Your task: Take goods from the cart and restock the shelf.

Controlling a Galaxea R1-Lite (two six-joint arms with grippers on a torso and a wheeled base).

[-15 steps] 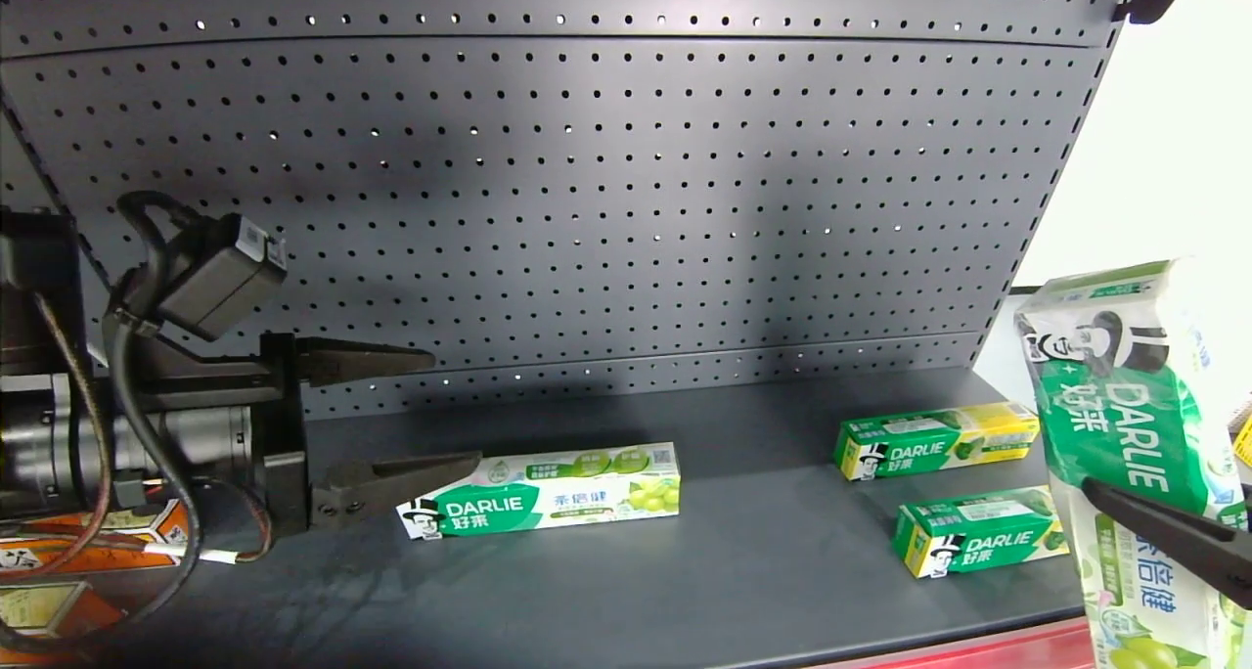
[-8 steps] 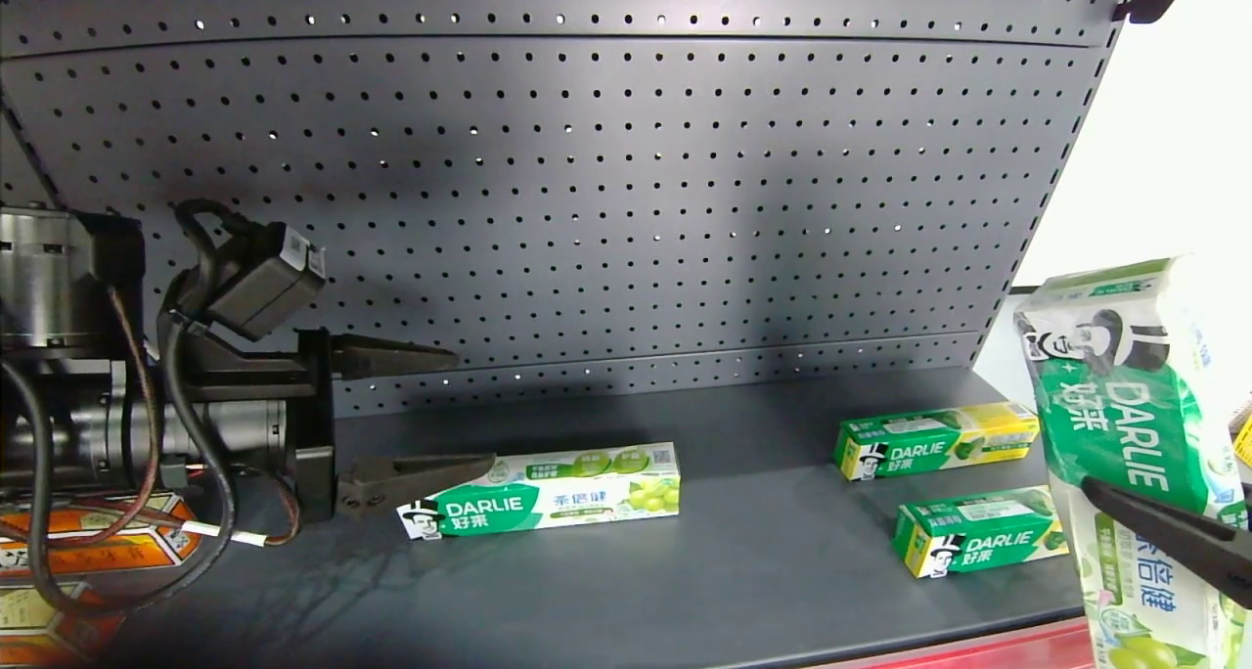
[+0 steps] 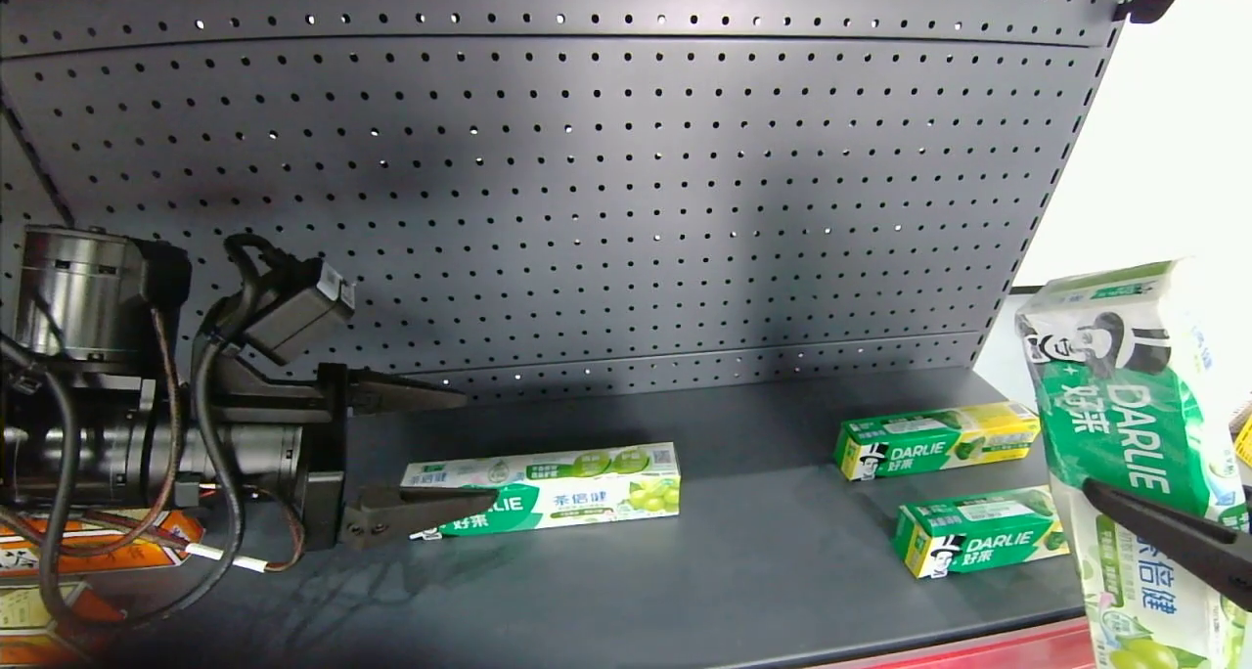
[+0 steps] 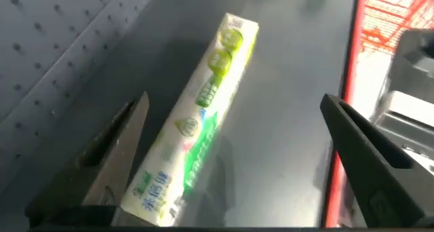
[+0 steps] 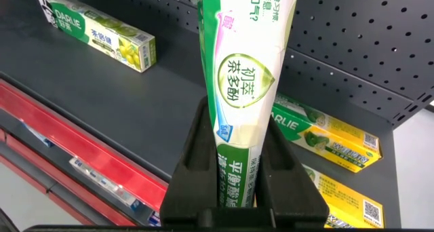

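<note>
A long toothpaste box [image 3: 587,488], green and white, lies flat on the dark shelf [image 3: 743,571], left of centre, lengthwise along it; near the right end lie two shorter green-and-yellow ones, the rear box [image 3: 934,441] behind the front box [image 3: 978,532]; a larger pack [image 3: 1125,424] is held upright beyond that end.

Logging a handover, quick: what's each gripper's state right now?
Left gripper: open, straddling one end of the long toothpaste box.
Right gripper: shut on the upright toothpaste box.
</note>
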